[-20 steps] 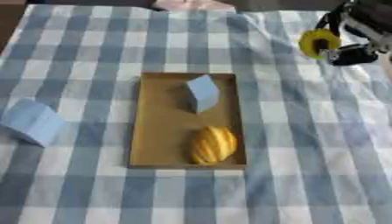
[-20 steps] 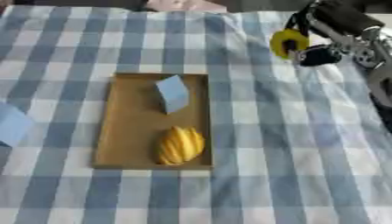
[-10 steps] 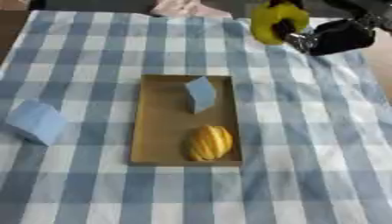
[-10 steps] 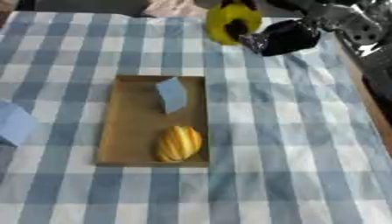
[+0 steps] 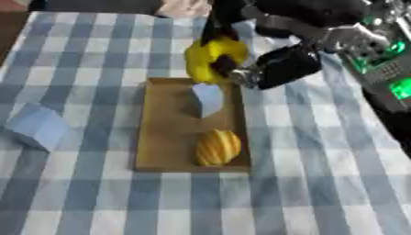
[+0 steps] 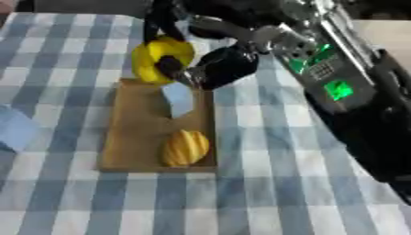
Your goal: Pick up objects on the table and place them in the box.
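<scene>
The robot's black right hand (image 5: 277,69) covers part of the rounded yellow object (image 5: 210,57), whose make is too blurred to tell. A pale pinkish thing (image 5: 183,8) at the table's far side is cut off by the top edge. The pale blue block (image 6: 13,127) on the checked cloth is clipped by the right eye view's left edge.

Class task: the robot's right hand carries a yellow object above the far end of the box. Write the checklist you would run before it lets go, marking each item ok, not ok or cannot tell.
1. Right hand curled on the yellow object: ok.
2. Object over the box, not the cloth: cannot tell; it hangs at the far rim.
3. Free floor in the box for it: ok, bare along the left side.
4. Clear of the blue block in the box: cannot tell.
5. Croissant out of the way: ok, at the near end.
6. Blue block on the cloth left to collect: not ok.
</scene>
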